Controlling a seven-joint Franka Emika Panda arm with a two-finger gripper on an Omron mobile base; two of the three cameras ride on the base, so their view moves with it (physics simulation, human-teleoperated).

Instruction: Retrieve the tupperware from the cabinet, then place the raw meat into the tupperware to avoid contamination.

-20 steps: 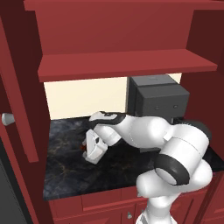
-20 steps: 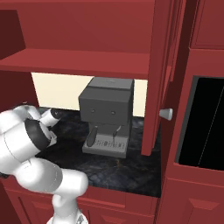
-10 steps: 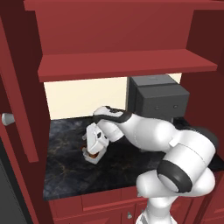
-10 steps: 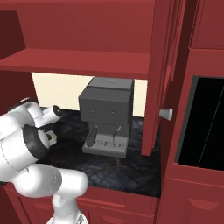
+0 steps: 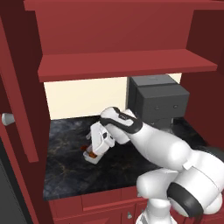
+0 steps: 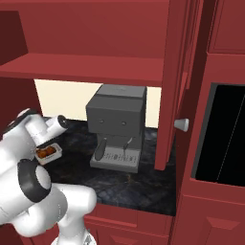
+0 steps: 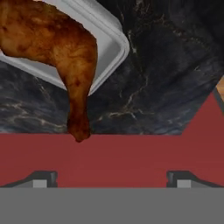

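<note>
a: gripper (image 5: 94, 151) is hanging with its fingers spread wide and nothing between them, just above the tupperware (image 5: 92, 158) on the dark marble counter (image 5: 70, 175).

b: raw meat (image 7: 57, 48) position?

a: it is lying inside the tub. in the hand view the thick end is sitting on the tub floor, while the thin bone end is sticking out over the rim toward the counter edge. in the right base view the orange-brown lump (image 6: 46, 151) is showing inside the tub (image 6: 50, 154), left of the big grey machine (image 6: 117, 127).

b: so the drop looks done. the step in hand, as i am reading it, is clearing the hand away.

a: agreed. to do it well: 1, keeping the fingers wide so no pad is catching the overhanging end; 2, lifting straight away from the tub before swinging sideways, because the tub looks light and a nudge could be sliding it or tipping the piece out; 3, watching the cabinet (image 5: 122, 65) shelf overhead, since the arm is working under it.

b: risk?

a: the overhang. whether the thin end is resting on the rim or floating past it, i cannot tell. the cabinet door (image 6: 172, 86) is standing open at the right, well apart from the tub.
</note>
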